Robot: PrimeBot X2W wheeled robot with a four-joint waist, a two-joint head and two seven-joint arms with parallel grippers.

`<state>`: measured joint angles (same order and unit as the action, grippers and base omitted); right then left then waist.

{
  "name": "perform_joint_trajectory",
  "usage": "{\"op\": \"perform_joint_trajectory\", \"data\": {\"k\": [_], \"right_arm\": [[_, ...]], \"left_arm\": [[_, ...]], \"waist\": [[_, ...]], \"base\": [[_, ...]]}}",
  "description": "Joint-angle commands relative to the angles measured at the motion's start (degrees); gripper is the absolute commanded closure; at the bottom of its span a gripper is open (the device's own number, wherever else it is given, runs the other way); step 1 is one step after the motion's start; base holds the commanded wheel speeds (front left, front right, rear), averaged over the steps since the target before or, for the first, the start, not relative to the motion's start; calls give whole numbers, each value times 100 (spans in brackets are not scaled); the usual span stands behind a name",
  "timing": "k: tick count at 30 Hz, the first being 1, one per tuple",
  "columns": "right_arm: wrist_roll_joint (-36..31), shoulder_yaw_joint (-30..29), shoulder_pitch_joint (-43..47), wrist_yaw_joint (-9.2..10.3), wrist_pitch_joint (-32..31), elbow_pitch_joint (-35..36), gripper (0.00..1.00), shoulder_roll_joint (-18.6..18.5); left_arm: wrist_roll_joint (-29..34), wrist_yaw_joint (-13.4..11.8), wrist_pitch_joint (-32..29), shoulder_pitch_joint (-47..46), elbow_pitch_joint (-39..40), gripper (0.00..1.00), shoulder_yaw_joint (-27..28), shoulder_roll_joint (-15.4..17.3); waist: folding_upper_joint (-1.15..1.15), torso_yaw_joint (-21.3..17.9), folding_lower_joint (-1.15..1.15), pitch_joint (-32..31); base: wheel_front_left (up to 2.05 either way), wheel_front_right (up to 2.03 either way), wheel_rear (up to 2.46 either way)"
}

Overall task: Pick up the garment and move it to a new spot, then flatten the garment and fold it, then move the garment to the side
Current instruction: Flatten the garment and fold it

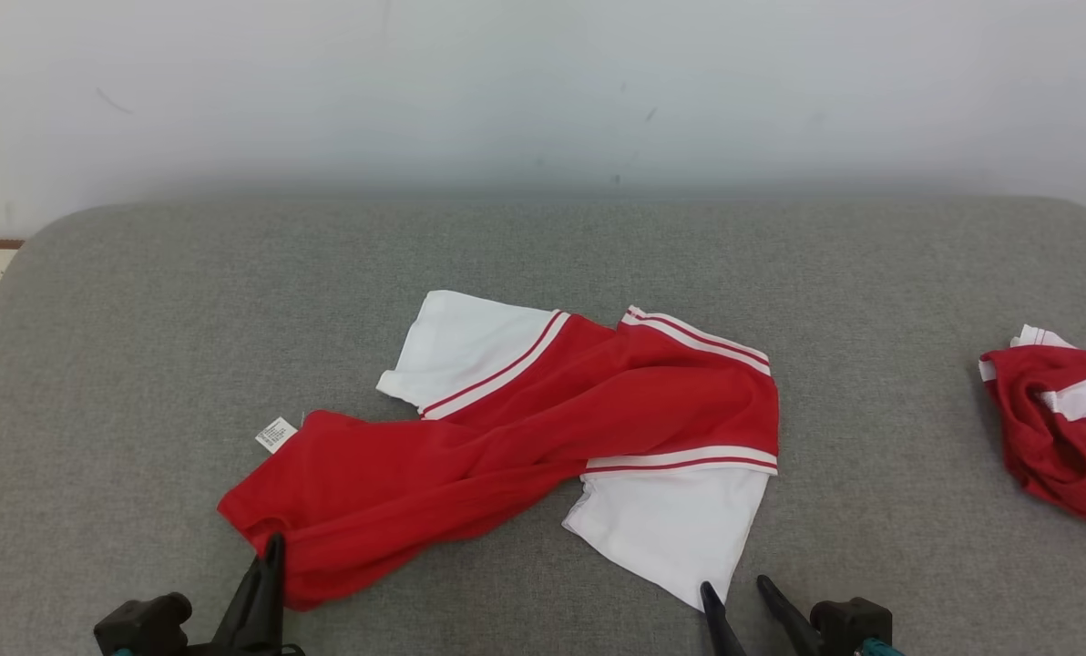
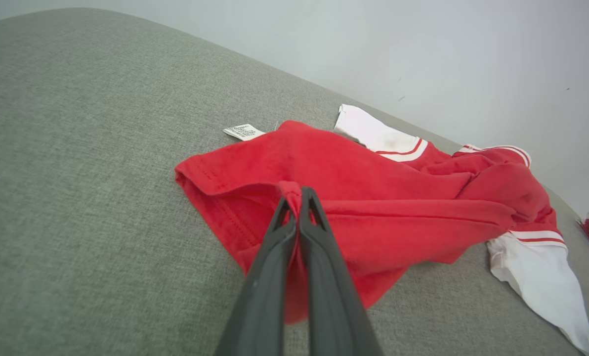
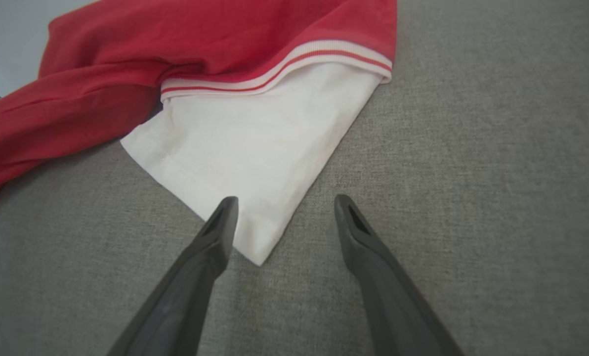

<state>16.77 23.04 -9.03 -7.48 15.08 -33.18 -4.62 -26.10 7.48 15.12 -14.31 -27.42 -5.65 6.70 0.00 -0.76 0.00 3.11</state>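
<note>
**Head view.** A red garment (image 1: 525,419) with white sleeves and striped red-and-white cuff bands lies crumpled and twisted near the middle of a grey upholstered surface (image 1: 142,319), which ends at a pale wall (image 1: 543,82). The red body runs as a diagonal band from near left to far right. The far white sleeve (image 1: 461,342) lies on the wall side, and the near white sleeve (image 3: 255,148) points toward the robot. A white care label (image 1: 275,435) juts from the body's left edge onto the grey surface. A second red-and-white garment (image 1: 1067,437) lies bunched at the right edge, well apart from the first.

**Left wrist view.** The left gripper (image 2: 298,194) is clamped on the red garment. Its two dark fingers are pressed together, with a small pleat of red cloth pinched at the tips, near the hemmed corner at the body's near-left end. This view adds the hem stitching and the ridge of cloth raised at the grip. In the head view the same fingers read as a single dark spike against the red.

**Right wrist view.** The right gripper (image 3: 284,200) has its fingers spread wide apart with nothing held. The pointed corner of the near white sleeve lies between them, and the finger on this view's left overlaps the cloth's edge. Whether the tips touch cloth or surface cannot be told. The head view places this gripper at the lower right, just beside the sleeve's tip
</note>
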Motion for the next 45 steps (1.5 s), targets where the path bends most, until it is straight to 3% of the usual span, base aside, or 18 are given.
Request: {"op": "perform_joint_trajectory", "data": {"k": [1,12,13,14,18,23,31,37,45], "right_arm": [[35,-1,-57,-2,5,-62,0,-15],[-388,212,-347,-3,-24,-928,1,80],[-378,242,-359,-4,-37,-1064,64,101],[-371,248,-374,-4,-40,-1099,100,108],[-267,161,-431,-2,-11,-879,100,73],[-160,-130,-529,-2,5,-58,100,-64],[-162,-462,-1231,-2,5,1227,100,-446],[-230,-553,-2159,-2,5,1473,100,-715],[-272,-579,-3335,-2,5,1407,100,-967]], "left_arm": [[24,1,5,26,10,100,11,-2],[11,1,5,-45,-18,100,-156,-41],[3,1,6,-53,-21,100,-172,-41],[-5,1,5,-52,-20,100,-184,-42],[-38,1,5,0,24,100,-163,-21],[-62,1,5,-84,122,100,-138,62],[14,1,5,-985,388,100,-471,678],[15,1,5,-2051,255,100,-1025,1199],[-76,1,5,-3296,-61,100,-1656,1608]], "waist": [[0,14,0,6],[0,202,0,44],[0,216,0,36],[0,217,0,27],[0,158,0,-50],[0,57,0,-184],[0,-61,0,-304],[0,-114,0,-345],[0,-189,0,-291]], "base": [[0,0,0],[0,0,0],[0,0,0],[0,0,0],[0,0,0],[0,0,0],[0,0,0],[0,0,0],[0,0,0]]}}
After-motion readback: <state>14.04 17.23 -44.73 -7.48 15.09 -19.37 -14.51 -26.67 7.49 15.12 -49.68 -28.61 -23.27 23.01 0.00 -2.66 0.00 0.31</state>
